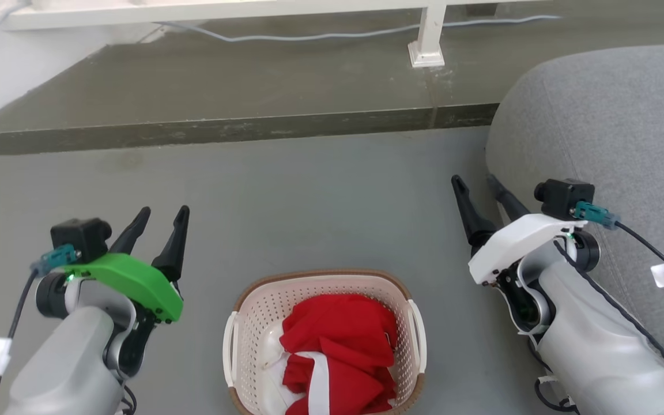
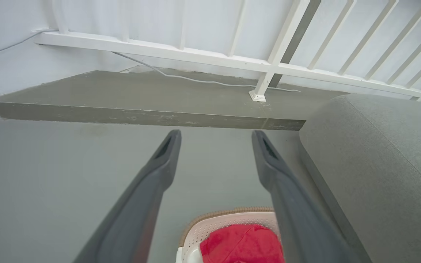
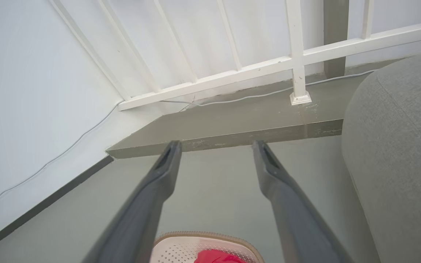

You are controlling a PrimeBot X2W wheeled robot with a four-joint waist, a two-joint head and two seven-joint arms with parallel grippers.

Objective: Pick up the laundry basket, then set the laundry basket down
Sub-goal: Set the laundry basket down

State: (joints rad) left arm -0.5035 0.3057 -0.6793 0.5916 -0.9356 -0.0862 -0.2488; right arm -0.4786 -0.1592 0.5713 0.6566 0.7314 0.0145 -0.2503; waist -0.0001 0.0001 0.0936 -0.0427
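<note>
Hovering my left gripper (image 1: 163, 210), fingers spread and empty, left of the laundry basket (image 1: 263, 311) on the floor (image 1: 309, 202) short of the step's (image 1: 222, 129) edge, I have the right gripper (image 1: 473, 180) likewise agape beside the grey sofa (image 1: 608, 127). I judge an uneven grab could tip the basket and spill the red garment (image 1: 338, 340) (the right arm crowds that sofa). Head view gives me both white handles (image 1: 229, 346); wrist views offer the far brown rim (image 2: 232, 211) and the railing (image 2: 196, 54).

Grey sofa (image 1: 614, 115) sitting at right, white railing post (image 1: 429, 29) standing on raised step (image 1: 222, 92), pale cable (image 1: 309, 38) trailing across it, red cloth (image 1: 338, 340) lying bunched
</note>
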